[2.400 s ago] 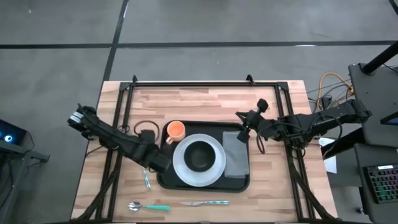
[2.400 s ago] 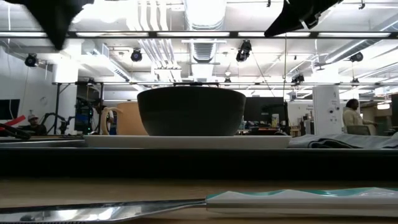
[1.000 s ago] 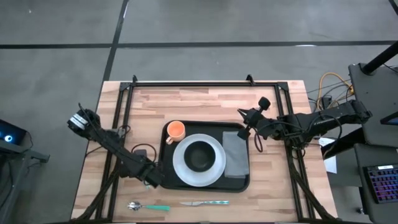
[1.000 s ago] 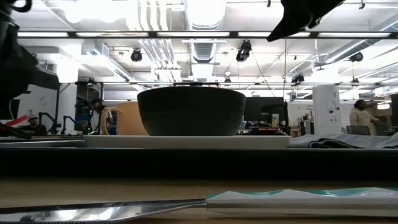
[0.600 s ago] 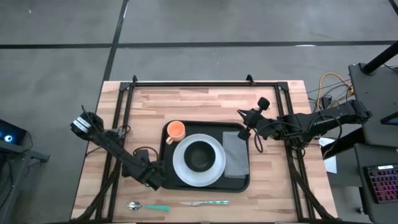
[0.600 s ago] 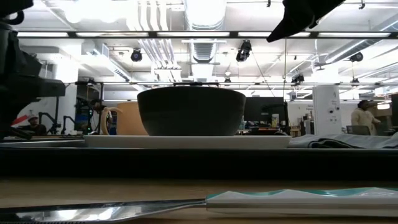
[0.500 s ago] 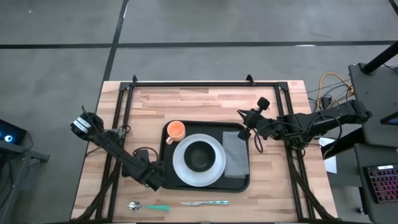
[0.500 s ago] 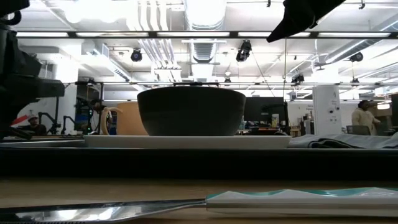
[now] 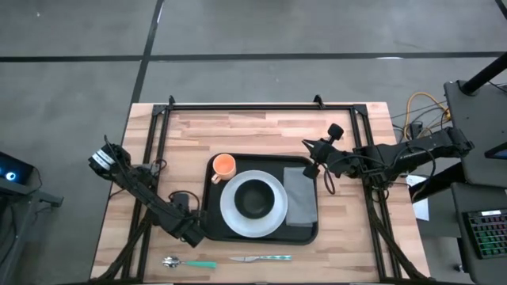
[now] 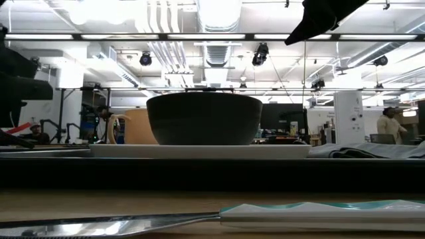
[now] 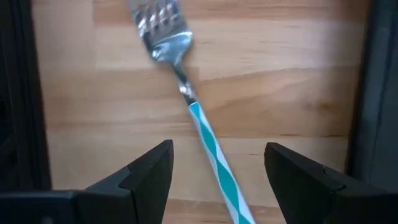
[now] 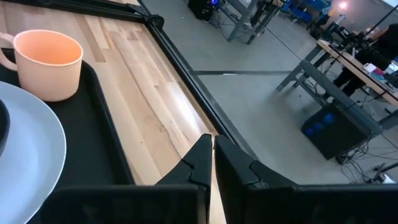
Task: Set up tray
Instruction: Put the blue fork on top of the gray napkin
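Starting with the wooden table point(image 9: 261, 131): carries the tray point(image 9: 261, 161) at its middle, long side across. Holds on that tray a white plate point(image 9: 230, 215) with a dark bowl point(image 9: 253, 198) centred on it, a grey napkin point(image 9: 299, 198) folded flat just right of the plate, and an orange cup point(image 9: 224, 166) at the far left corner. Reads as a place setting, probably with cutlery left to add.

Leaves a knife point(image 9: 261, 258) and a spoon point(image 9: 188, 263) on bare wood in front of the tray, apart from it.

Hangs the left gripper point(image 9: 192, 235) low beside the tray's front left corner, fingers spread wide on either side of the teal-striped handle of a fork point(image 11: 177, 74), touching nothing. Looks lined up for closing on that handle. Parks the right gripper point(image 12: 211, 158) over the tray's far right corner, fingers pressed together and empty, apparently waiting clear of the work.

Cannot make out the fork from above, covered as it is by the left arm. Cuts off the handle's end in the left wrist view. Shows little in the low view beyond bowl, plate edge, tray rim and knife, with only the right gripper's fingers showing there, dark at the top right.
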Tool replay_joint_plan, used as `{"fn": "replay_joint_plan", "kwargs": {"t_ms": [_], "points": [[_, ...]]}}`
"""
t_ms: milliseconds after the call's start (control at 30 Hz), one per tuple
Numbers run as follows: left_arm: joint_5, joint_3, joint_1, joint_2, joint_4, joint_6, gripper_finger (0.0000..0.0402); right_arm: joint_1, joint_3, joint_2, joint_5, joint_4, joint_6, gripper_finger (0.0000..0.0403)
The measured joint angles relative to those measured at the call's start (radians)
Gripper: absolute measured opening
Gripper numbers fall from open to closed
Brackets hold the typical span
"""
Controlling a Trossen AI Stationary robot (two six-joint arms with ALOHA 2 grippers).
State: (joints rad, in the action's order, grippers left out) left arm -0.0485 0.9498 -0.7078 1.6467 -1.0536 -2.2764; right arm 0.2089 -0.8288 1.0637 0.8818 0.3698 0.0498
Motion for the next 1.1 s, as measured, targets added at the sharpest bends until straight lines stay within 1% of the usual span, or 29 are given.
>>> {"fn": "replay_joint_plan", "kwargs": {"t_ms": [100, 167, 233, 567, 733, 933, 1000, 1100], "points": [[0.036, -0.011, -0.008, 0.0, 0.015, -0.037, 0.0231, 0.0, 0.0, 0.0, 0.0, -0.001, 0.0, 0.0009], [0.101, -0.022, -0.01, 0.002, 0.023, -0.097, 0.023, 0.0, 0.0, 0.0, 0.0, -0.001, 0.0, 0.0009], [0.154, -0.033, -0.01, 0.003, 0.034, -0.119, 0.0231, 0.0, 0.0, 0.0, 0.0, -0.001, -0.003, 0.0009], [0.128, -0.077, -0.013, -0.002, 0.12, -0.118, 0.023, 0.0, -0.001, 0.0, 0.0, -0.001, -0.01, 0.0009], [0.125, -0.082, -0.013, 0.0, 0.108, -0.115, 0.023, 0.0, -0.002, 0.0, -0.001, -0.001, -0.024, 0.0009], [0.114, -0.118, -0.03, -0.002, 0.119, -0.096, 0.023, 0.0, -0.002, 0.0, -0.001, 0.0, -0.025, 0.0009], [0.11, -0.138, -0.034, -0.002, 0.145, -0.095, 0.0224, 0.0, -0.002, 0.0, -0.001, 0.0, -0.027, 0.0009], [0.11, -0.158, -0.051, -0.001, 0.17, -0.096, 0.0205, 0.0, -0.002, 0.0, -0.001, 0.0, -0.027, 0.0009]]}}
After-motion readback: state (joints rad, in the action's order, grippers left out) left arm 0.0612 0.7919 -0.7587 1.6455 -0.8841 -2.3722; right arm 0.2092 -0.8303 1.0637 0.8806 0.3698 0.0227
